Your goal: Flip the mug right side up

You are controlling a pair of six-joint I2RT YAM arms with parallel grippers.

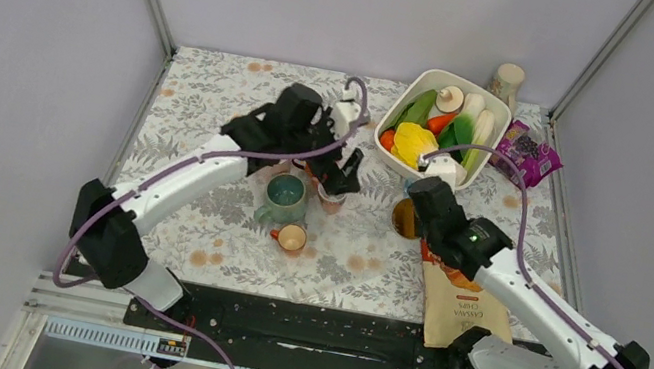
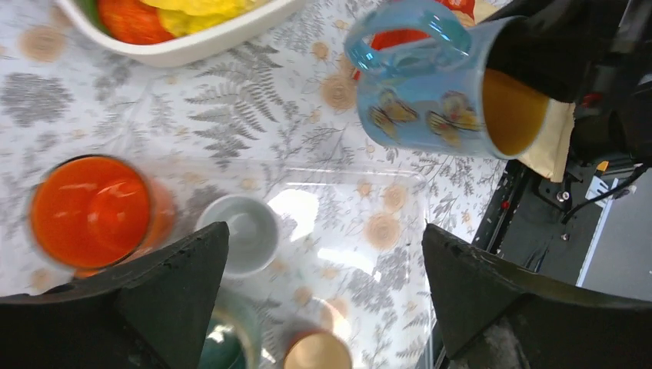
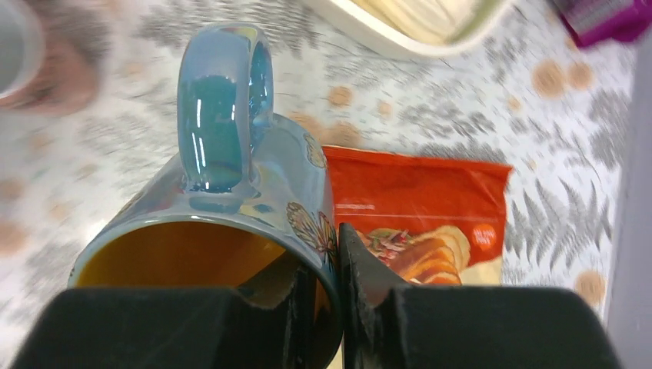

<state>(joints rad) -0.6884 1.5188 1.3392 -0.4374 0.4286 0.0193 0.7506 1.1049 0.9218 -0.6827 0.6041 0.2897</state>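
The mug (image 3: 231,192) is light blue with butterflies and a yellow-orange inside. My right gripper (image 3: 330,246) is shut on its rim, one finger inside and one outside. The mug is tilted on its side with the handle up. It also shows in the left wrist view (image 2: 430,100) and in the top view (image 1: 405,217), right of the table's middle, in front of the white basin. My left gripper (image 2: 327,238) is open and empty, above a group of small cups left of the mug; it also shows in the top view (image 1: 339,183).
A white basin (image 1: 494,92) of toy vegetables stands at the back right, with a purple packet (image 1: 532,152) and a bottle (image 1: 507,79) beside it. An orange chips bag (image 1: 463,310) lies under the right arm. A green mug (image 1: 285,193), an orange glass (image 2: 91,211), a white cup (image 2: 244,231) and a small orange cup (image 1: 291,236) stand mid-table.
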